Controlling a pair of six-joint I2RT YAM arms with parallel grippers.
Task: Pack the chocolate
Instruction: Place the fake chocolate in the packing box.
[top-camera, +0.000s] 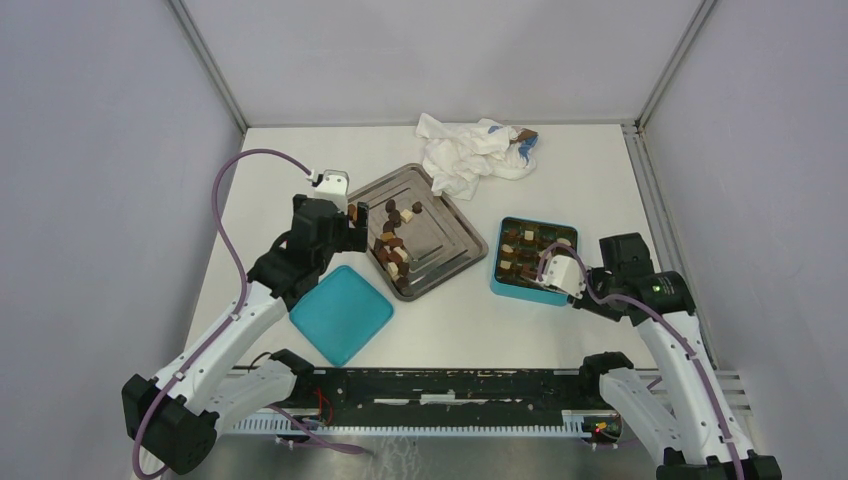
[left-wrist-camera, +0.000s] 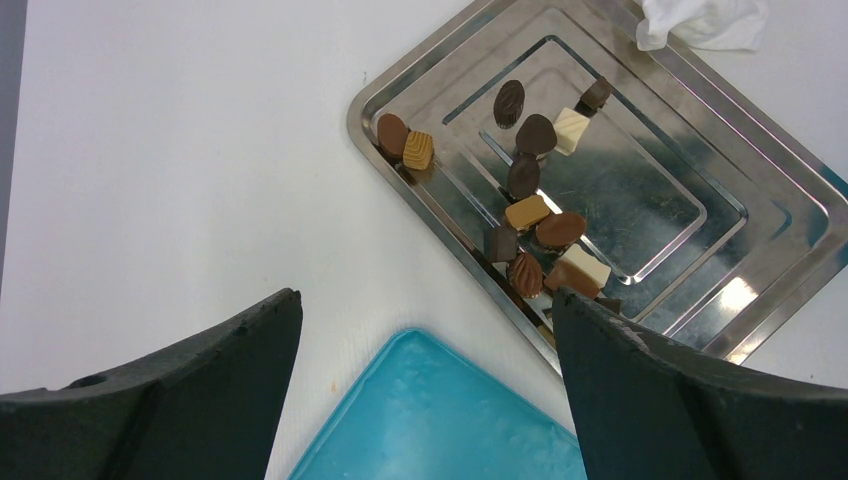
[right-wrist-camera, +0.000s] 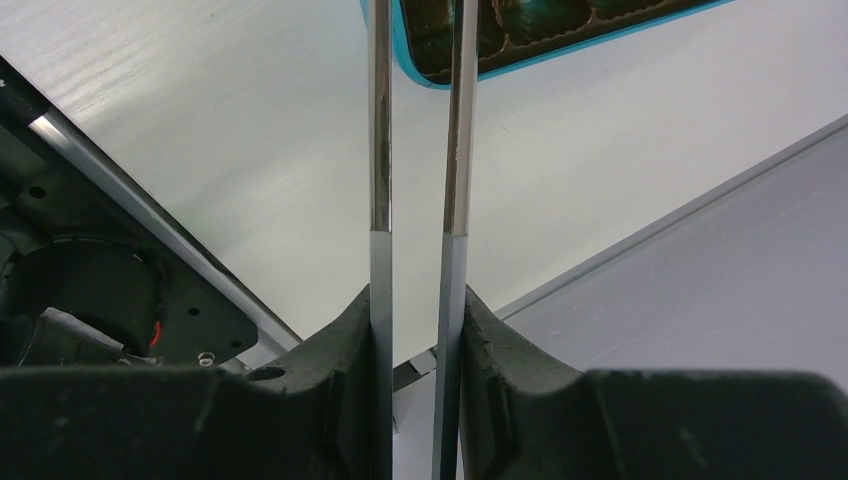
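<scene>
Several pieces of chocolate (top-camera: 392, 245) (left-wrist-camera: 530, 215), dark brown, light brown and cream, lie along the left side of a steel tray (top-camera: 455, 215) (left-wrist-camera: 640, 190). More pieces sit in the compartments of a teal box (top-camera: 505, 285) (right-wrist-camera: 600, 40) to the right. My left gripper (top-camera: 358, 228) (left-wrist-camera: 425, 300) hovers open over the tray's left edge and a corner of the teal lid (top-camera: 342, 312) (left-wrist-camera: 440, 420), holding nothing. At the box's near right corner my right gripper (top-camera: 578, 288) (right-wrist-camera: 417, 295) is shut on metal tongs (right-wrist-camera: 380, 150), whose blades reach toward the box.
A crumpled white cloth (top-camera: 470, 150) (left-wrist-camera: 700, 20) with blue marks lies behind the tray. Grey walls enclose the table on three sides. A black rail (top-camera: 450, 390) runs along the near edge between the arm bases.
</scene>
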